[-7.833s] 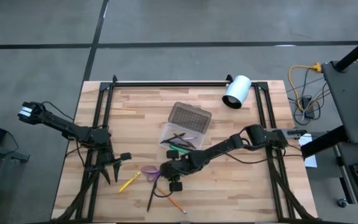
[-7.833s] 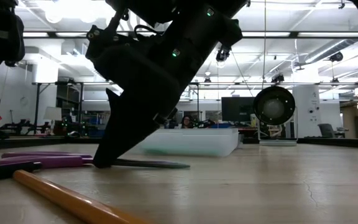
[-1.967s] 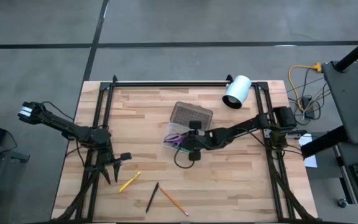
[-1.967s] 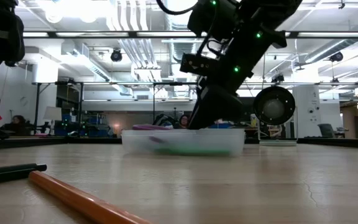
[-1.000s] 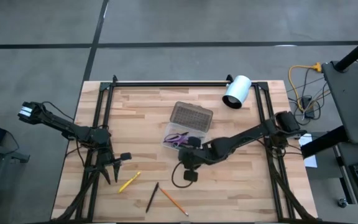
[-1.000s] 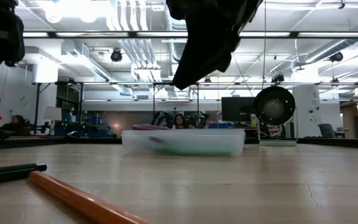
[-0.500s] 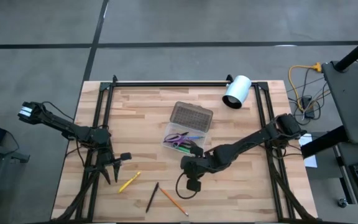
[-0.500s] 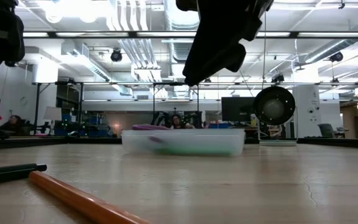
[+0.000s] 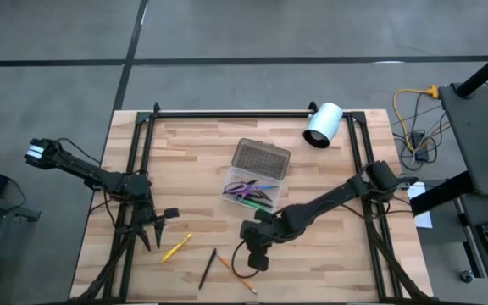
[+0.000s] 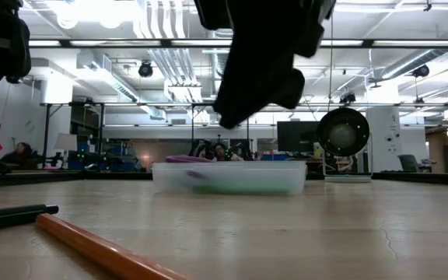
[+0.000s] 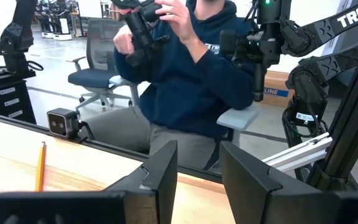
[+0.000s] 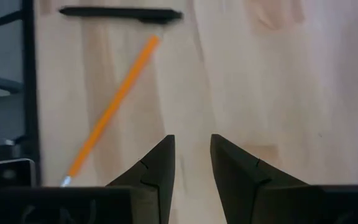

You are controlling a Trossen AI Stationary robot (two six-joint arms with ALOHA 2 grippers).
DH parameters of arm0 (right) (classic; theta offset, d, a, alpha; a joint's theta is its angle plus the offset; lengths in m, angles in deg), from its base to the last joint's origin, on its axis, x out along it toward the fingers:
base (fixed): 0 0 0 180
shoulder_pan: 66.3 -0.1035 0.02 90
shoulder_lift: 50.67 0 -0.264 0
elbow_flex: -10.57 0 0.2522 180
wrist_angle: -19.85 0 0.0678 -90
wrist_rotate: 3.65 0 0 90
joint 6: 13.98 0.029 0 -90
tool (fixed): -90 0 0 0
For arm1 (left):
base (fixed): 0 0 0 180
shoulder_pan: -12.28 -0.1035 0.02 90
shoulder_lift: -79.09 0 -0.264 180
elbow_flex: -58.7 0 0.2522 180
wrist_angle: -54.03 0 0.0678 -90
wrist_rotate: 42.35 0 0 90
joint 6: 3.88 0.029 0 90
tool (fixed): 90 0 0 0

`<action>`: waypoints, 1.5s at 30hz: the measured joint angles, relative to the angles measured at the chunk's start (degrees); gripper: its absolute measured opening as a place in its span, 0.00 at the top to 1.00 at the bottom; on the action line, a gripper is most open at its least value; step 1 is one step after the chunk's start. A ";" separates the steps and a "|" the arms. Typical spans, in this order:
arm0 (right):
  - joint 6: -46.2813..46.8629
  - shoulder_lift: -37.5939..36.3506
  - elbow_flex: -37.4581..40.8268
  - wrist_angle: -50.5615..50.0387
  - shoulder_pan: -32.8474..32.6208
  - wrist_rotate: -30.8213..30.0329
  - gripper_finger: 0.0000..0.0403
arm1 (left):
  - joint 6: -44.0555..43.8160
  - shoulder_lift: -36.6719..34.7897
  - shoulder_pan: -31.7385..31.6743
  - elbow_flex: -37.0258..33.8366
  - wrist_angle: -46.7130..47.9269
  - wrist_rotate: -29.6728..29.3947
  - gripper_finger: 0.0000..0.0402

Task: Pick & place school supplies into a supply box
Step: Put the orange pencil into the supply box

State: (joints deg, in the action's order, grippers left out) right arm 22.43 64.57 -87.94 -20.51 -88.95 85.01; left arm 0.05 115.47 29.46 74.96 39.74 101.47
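Right gripper [image 9: 253, 246]: fingers parted, empty, hovering near the orange pencil [image 9: 234, 274] and black pen [image 9: 208, 268].

Left gripper [image 9: 152, 230]: parted, empty, parked at your table's left edge beside the yellow pencil [image 9: 175, 248].

Supply box [image 9: 252, 189]: lid open, scissors and pens inside.

Risk – your descent could land off-centre and roll the pencil, or pinch pen and pencil together.

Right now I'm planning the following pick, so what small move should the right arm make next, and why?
Probably lower the right gripper toward the orange pencil. Its fingers stand open and empty above the bare table, the pencil and the black pen lie just ahead, and the supply box already holds other supplies.
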 joint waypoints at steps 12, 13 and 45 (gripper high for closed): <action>4.13 8.85 -13.49 -6.10 -2.50 -0.10 0.78 | -0.01 0.03 0.00 0.00 0.09 0.00 0.74; 4.07 9.84 -15.38 -8.10 -2.72 -0.19 0.78 | -0.01 0.08 0.00 0.00 0.08 0.00 0.74; 26.62 27.41 -45.84 -32.80 -8.37 -0.98 0.80 | 0.00 0.01 -0.01 0.00 0.17 0.00 0.74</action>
State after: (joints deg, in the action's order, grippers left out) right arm 49.05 91.98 -133.78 -53.31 -97.32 84.03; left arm 0.05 115.47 29.45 74.96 39.92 101.47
